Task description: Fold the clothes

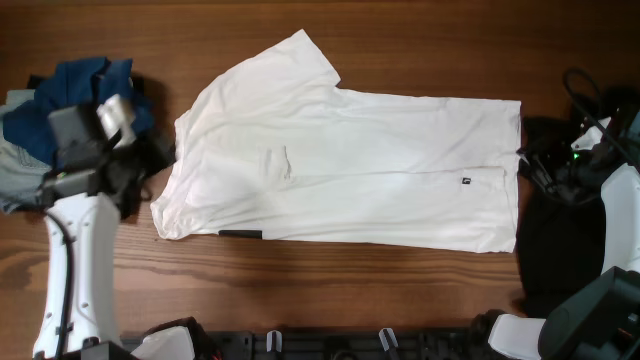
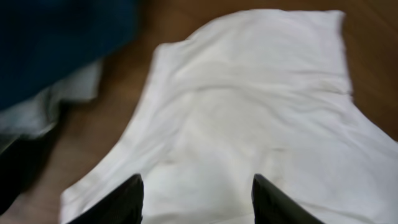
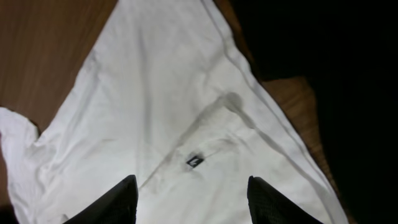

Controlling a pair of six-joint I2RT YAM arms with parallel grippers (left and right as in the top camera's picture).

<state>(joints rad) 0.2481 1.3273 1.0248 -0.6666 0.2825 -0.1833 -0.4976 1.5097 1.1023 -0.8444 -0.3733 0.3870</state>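
The white shirt [image 1: 350, 165] lies flat in the middle of the brown wooden counter [image 1: 400, 40]. It lies sideways. Its straight bottom edge is at the right, and one short sleeve [image 1: 300, 60] sticks out at the top. It is spread out smooth, and I think that is so the next fold comes out neat. A tiny dark logo [image 3: 194, 161] shows on top, near the right end. A small black bar [image 1: 240, 234] peeks out at the near edge, so the printed side is probably facing down.

The left hand [image 2: 196, 180] is over the left end of the shirt. Its two fingers are spread apart and hold nothing. The right hand [image 3: 191, 180] is over the right end, close to the logo. Its fingers are spread apart too, with only the cloth lying under them. I think one hand is at each end because the shirt is big and floppy, and two hands can lift it evenly.

A dark blue polo shirt [image 1: 85, 80] is bunched up at the far left, just beside the white shirt. A black heap of clothes [image 1: 555, 240] sits at the far right, touching the shirt's edge. Both are pushed to the sides, so the middle is kept for folding.

The shirt is not a small, neat packet yet, so there is more folding to do.
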